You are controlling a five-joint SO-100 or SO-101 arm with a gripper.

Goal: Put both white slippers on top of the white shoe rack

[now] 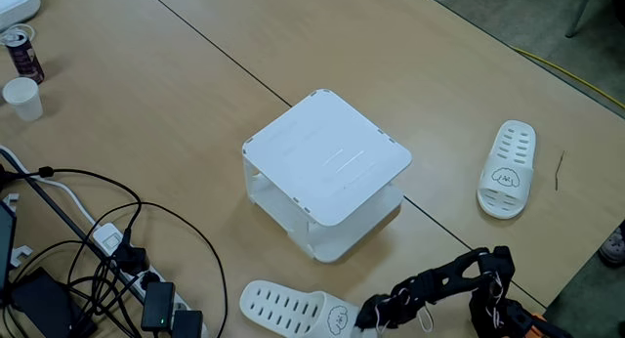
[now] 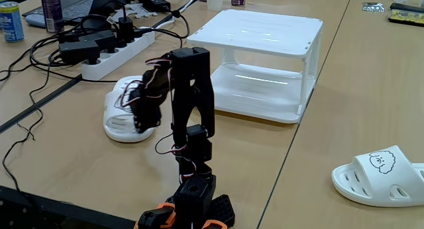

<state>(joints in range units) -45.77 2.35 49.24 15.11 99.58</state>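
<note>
A fixed view has the hand (image 1: 376, 314) at the near white slipper (image 1: 293, 309) on the tabletop (image 1: 176, 94), its pinch impossible to tell. The other slipper (image 1: 508, 168) lies apart from the bare-topped white shoe rack (image 1: 327, 157). Light, rubbery, bendy: take the strap.

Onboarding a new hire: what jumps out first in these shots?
The white shoe rack stands mid-table with its top bare. One white slipper lies beside the black arm's gripper, at the bottom edge of a fixed view; the other slipper lies apart on the right.
</note>
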